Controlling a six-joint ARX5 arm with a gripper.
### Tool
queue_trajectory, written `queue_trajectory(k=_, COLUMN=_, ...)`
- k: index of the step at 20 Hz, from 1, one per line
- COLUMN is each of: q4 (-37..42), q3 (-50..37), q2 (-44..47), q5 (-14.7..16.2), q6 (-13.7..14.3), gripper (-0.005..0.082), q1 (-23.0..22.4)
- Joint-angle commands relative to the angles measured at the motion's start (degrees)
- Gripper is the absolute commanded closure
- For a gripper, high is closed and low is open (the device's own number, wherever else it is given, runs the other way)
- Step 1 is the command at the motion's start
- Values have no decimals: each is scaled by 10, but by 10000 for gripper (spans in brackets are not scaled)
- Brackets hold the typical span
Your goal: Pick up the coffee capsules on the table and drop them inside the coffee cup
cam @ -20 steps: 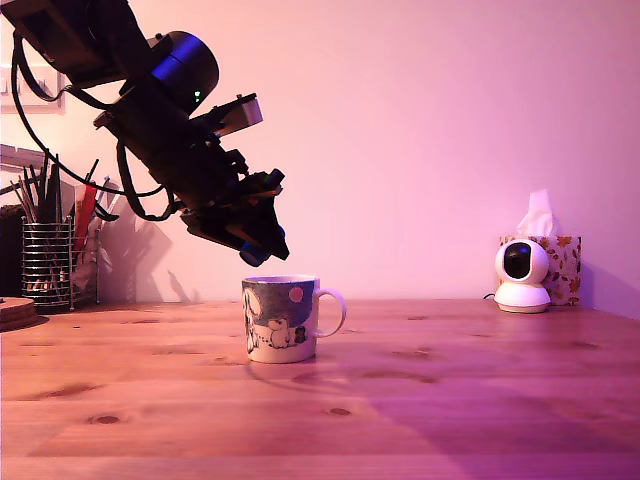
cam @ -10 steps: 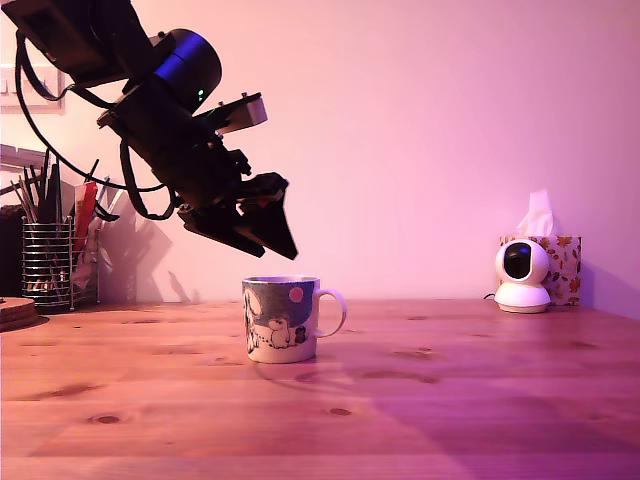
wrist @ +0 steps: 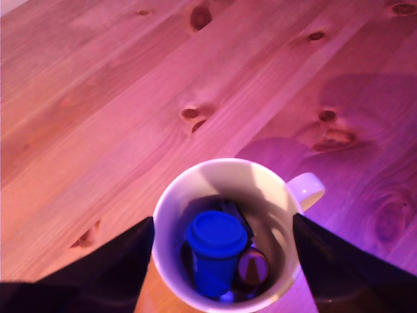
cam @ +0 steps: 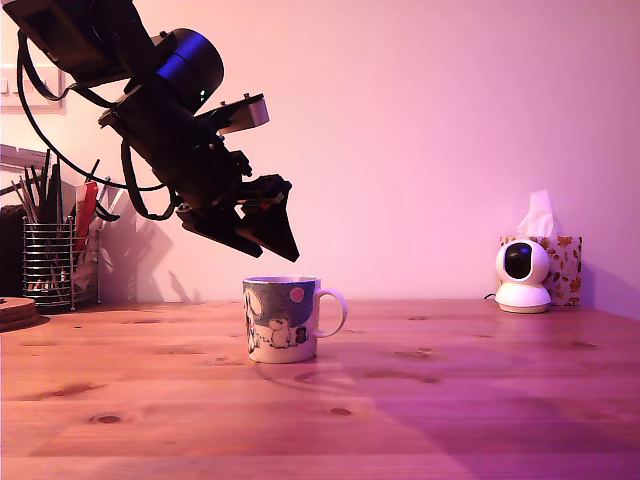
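Wooden table carries only the coffee cup in the working area; no capsule is visible on the boards in either view. Arm slants down from the exterior view's left, gripper hovering just above the cup mouth, not touching the rim. Fingers are spread wide, nothing between them, one either side of the cup in the wrist view. Inside the cup: blue capsule upright, tan-brown capsule just beside it, and something dark behind the blue one, likely the third, too shadowed to confirm.

Judgement: release step is done, and all capsules are probably in. Next move calls for a straight lift clear of the rim.
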Motion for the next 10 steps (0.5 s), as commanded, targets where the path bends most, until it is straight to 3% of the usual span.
queue_trajectory(k=1, q4=-3, q3=4, q2=-3, q5=-2, q6=3, gripper=451, q1=-1)
queue_trajectory(k=3, q4=-16, q3=4, q2=-16, q5=-2, q6=3, gripper=743, q1=1)
queue_trajectory(k=4, q4=-27, q3=4, q2=-23, q5=-2, q6=3, gripper=788, q1=3)
queue_trajectory(k=10, q4=-131, q3=4, q2=-79, q5=-2, q6=2, gripper=789, q1=18)
